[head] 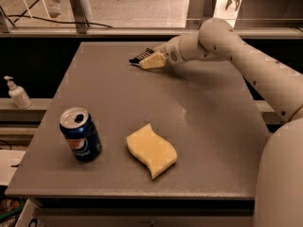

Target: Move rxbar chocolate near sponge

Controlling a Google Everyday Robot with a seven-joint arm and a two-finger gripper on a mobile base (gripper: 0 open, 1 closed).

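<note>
The rxbar chocolate (138,58), a small black wrapper, is at the far middle of the grey table (213,126), at the tip of my gripper (146,60). The gripper reaches in from the right on the white arm and is closing on the bar, which still rests on the tabletop. The sponge (151,150), pale yellow with wavy edges, lies flat near the table's front edge, well in front of the gripper and apart from the bar.
A blue soda can (80,135) stands upright at the front left, left of the sponge. A white pump bottle (18,93) stands on a ledge off the table's left side. The white arm (246,65) spans the table's right side.
</note>
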